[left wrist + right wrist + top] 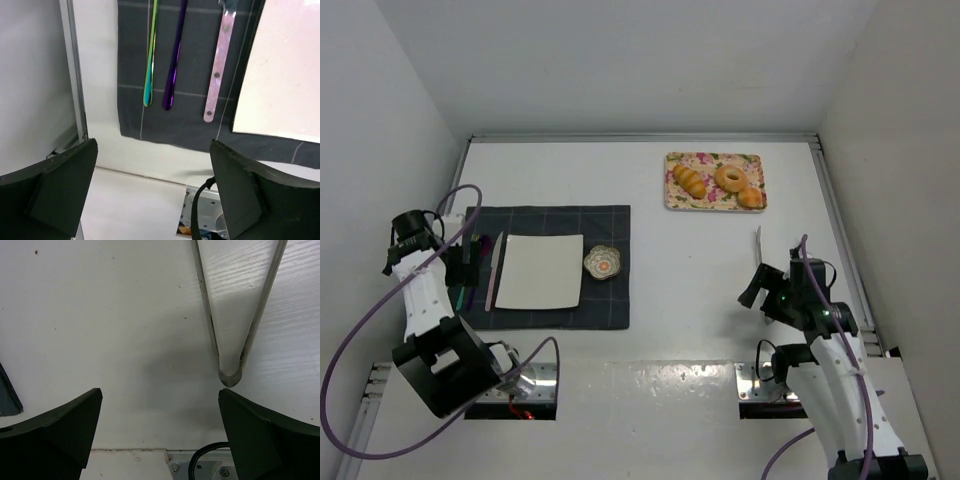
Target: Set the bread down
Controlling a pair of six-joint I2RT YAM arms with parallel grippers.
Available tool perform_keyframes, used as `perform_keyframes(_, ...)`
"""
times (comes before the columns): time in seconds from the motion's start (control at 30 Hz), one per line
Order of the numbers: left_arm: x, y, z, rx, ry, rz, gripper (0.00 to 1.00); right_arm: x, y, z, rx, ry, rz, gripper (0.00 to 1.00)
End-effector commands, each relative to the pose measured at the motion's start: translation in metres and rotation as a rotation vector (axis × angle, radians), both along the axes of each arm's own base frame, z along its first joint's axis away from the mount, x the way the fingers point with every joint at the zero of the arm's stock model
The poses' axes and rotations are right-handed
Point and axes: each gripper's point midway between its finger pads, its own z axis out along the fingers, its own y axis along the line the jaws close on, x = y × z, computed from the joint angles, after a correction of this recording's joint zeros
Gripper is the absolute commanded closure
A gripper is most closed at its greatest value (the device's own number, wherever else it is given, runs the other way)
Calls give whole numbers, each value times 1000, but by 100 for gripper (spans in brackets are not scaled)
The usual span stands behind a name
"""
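The bread lies on a floral tray point(672, 196) at the back right: a long ridged twisted roll point(689, 181), a ring-shaped piece point(730, 179) and a small round bun point(751, 198). My left gripper point(460, 252) point(152, 195) is open and empty, over the left edge of a dark placemat point(610, 300) point(200, 120). My right gripper point(757, 285) point(160, 430) is open and empty above the bare table, well in front of the tray. No bread shows in either wrist view.
A white square plate point(540, 271) point(285, 70) and a small floral dish point(602, 262) sit on the placemat. Cutlery lies at its left: a rainbow handle point(150, 65), a purple handle point(174, 60) and a pink-handled knife point(219, 70). Metal tongs point(758, 243) point(229, 376) lie by my right gripper.
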Motion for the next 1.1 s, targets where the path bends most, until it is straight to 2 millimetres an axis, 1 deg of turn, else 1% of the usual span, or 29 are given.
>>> perform_keyframes(0.0,28,3,28,-20,-126,-9,0,5,-3,9,-15,-34,-2,1)
perform_keyframes(0.03,31,5,32,-13,-137,-10,0,5,-3,9,-18,-35,9,1)
perform_keyframes(0.07,37,2,35,-35,-156,-26,0,8,-2,12,-16,-48,18,1)
perform_keyframes(0.1,42,2,42,-41,-182,-28,0,8,-2,10,-30,-41,49,1)
perform_keyframes(0.13,52,5,58,-42,-230,-7,0,11,-1,15,-28,-50,62,1)
perform_keyframes(0.17,58,3,65,-66,-247,4,0,11,-1,16,-34,-12,73,1)
perform_keyframes(0.2,64,3,76,-79,-266,7,0,13,-2,19,-58,-10,108,1)
perform_keyframes(0.23,70,2,87,-94,-288,6,0,18,-3,29,-71,-15,123,1)
perform_keyframes(0.27,79,1,112,-112,-339,-17,0,19,-5,25,-82,42,138,1)
perform_keyframes(0.3,84,3,116,-134,-344,-21,0,33,-9,45,-121,-1,162,1)
perform_keyframes(0.33,89,3,123,-144,-356,-32,0,36,-15,48,-152,12,154,1)
perform_keyframes(0.37,94,6,139,-141,-390,-40,0,39,-20,45,-172,54,155,1)
perform_keyframes(0.4,99,3,143,-160,-400,-65,0,55,-28,57,-195,61,126,1)
perform_keyframes(0.43,101,5,140,-171,-386,-62,0,55,-39,48,-199,142,92,1)
perform_keyframes(0.47,103,8,144,-167,-392,-41,0,56,-43,46,-196,175,81,1)
perform_keyframes(0.5,102,10,143,-140,-373,-33,0,63,-53,36,-182,255,42,1)
perform_keyframes(0.6,103,14,133,-76,-319,-15,0,63,-60,29,-167,340,12,1)
perform_keyframes(0.63,100,17,133,-55,-316,-3,0,62,-61,20,-173,385,16,1)
perform_keyframes(0.67,98,15,134,-32,-319,-5,0,64,-70,18,-227,390,1,1)
perform_keyframes(0.73,92,20,121,-7,-284,6,0,62,-78,10,-266,432,-6,1)
perform_keyframes(0.77,93,17,121,-3,-293,-4,0,61,-81,5,-276,453,-8,1)
perform_keyframes(0.83,89,21,113,18,-262,-9,0,61,-83,-5,-288,478,5,1)
perform_keyframes(0.87,89,21,113,18,-262,-9,0,64,-81,-13,-279,484,31,2)
perform_keyframes(0.9,92,22,110,18,-261,-9,0,62,-78,-18,-272,495,49,3)
perform_keyframes(0.93,92,25,106,16,-244,-3,0,64,-77,-28,-284,510,68,3)
perform_keyframes(0.97,95,26,104,17,-245,-3,0,66,-84,-32,-328,518,72,3)
perform_keyframes(1.0,97,26,101,5,-242,-8,0,70,-86,-34,-346,515,70,5)
perform_keyframes(1.03,99,24,104,-7,-259,-6,0,70,-87,-40,-359,540,75,5)
perform_keyframes(1.07,103,24,106,-14,-264,-12,0,74,-91,-41,-379,536,74,5)
